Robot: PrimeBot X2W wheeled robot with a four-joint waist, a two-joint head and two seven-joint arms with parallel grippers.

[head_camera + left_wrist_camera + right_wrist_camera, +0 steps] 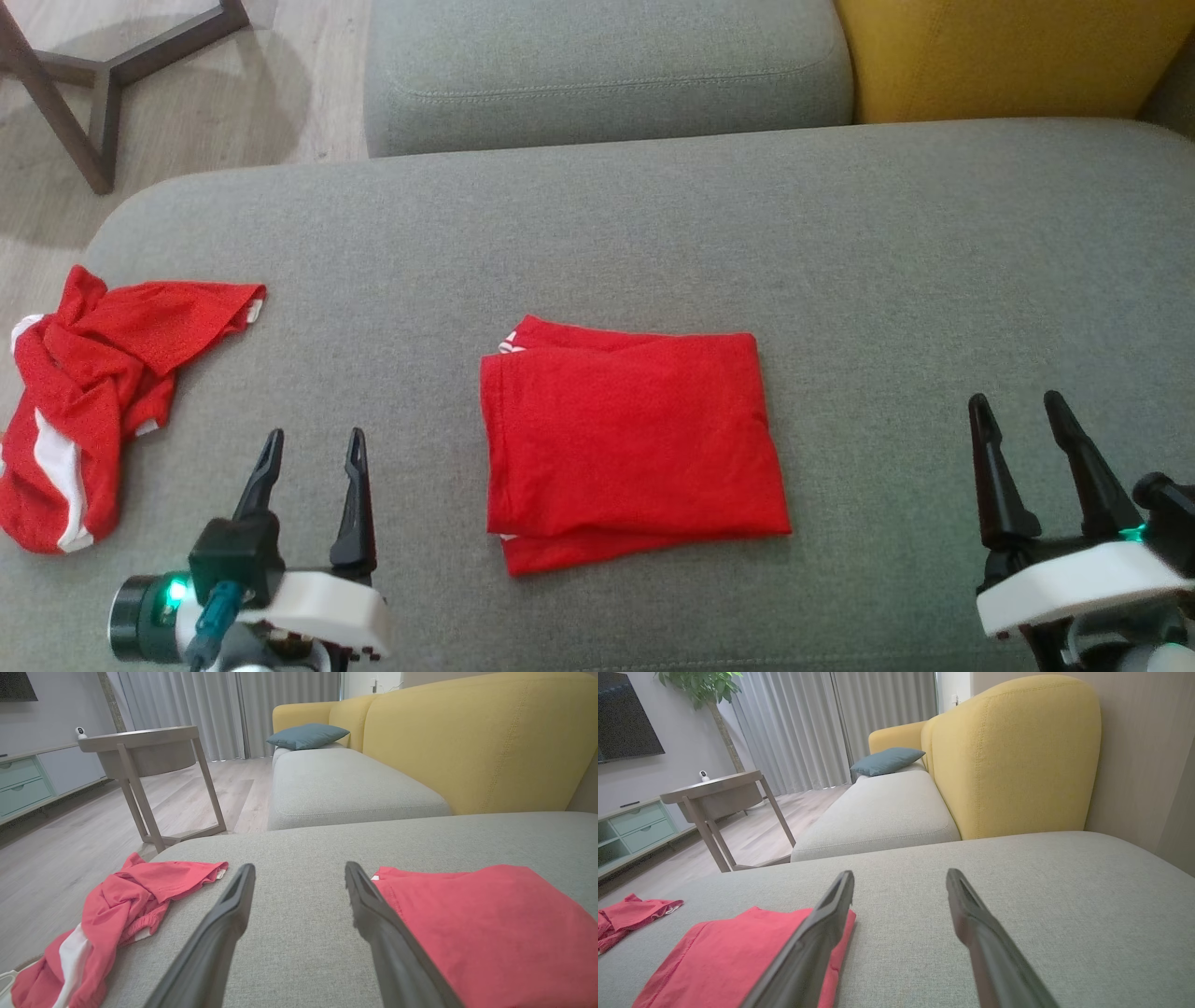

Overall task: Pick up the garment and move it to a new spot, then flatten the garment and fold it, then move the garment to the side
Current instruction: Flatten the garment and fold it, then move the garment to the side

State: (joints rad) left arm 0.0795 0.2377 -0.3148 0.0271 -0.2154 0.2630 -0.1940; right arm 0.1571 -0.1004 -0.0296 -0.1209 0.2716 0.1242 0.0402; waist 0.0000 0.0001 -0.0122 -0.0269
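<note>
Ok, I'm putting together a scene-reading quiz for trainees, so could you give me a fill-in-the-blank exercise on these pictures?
1. The folded garment lying on the grey cushion is ____ in colour.
2. The crumpled garment lies on the robot's ____ side.
3. The left hand and the right hand both stand ____, holding nothing.
4. The sofa backrest beyond the cushion is ____.

Missing words: red; left; open; yellow.

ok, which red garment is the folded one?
The centre garment, a flat neat rectangle; the left garment lies crumpled near the cushion's edge, white stripes showing.
</note>
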